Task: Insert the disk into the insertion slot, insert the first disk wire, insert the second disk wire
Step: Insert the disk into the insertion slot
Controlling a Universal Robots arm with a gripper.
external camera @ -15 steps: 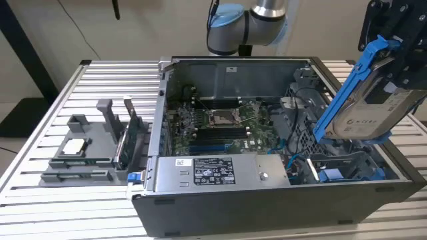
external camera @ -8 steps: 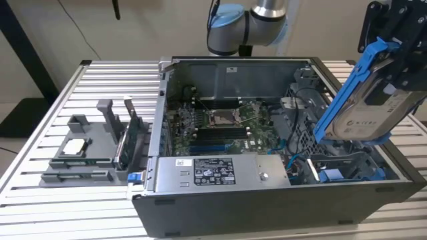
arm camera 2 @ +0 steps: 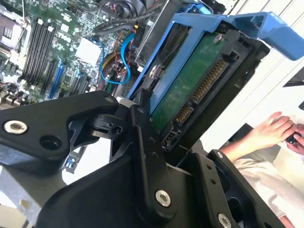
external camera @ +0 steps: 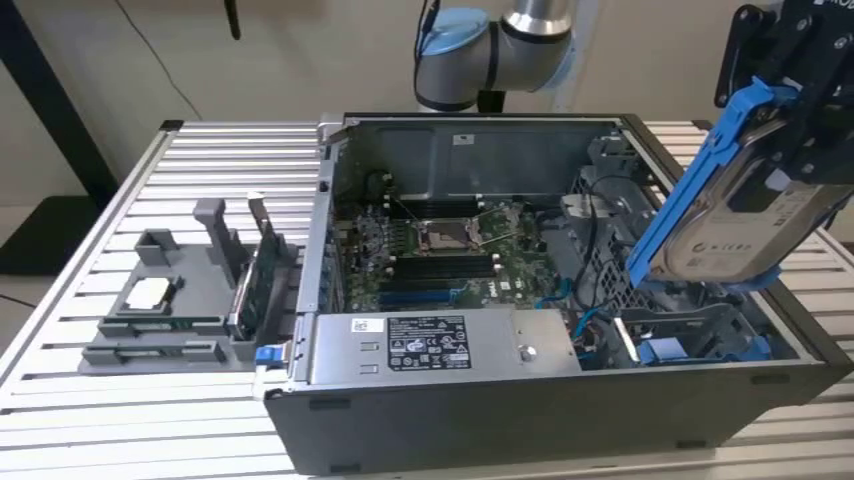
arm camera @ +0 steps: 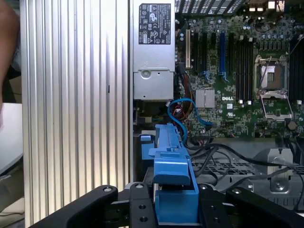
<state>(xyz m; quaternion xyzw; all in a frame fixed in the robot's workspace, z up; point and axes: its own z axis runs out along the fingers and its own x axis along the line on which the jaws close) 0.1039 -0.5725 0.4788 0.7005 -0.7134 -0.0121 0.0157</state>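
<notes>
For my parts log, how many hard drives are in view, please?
1. The disk, in its blue carrier, is clamped by the gripper, tilted above the insertion slot at the exterior view's right. Others may be hidden.

A plain cream-beige wall runs behind everything, evenly lit, with no hard shadows on it. In front of it stands a silver table of ribbed aluminium slats, its grooves catching the light in long pale stripes. Off to the exterior view's left a slanting black post comes down to a dark flat base, perhaps a stand's foot, on a pale floor.
</notes>
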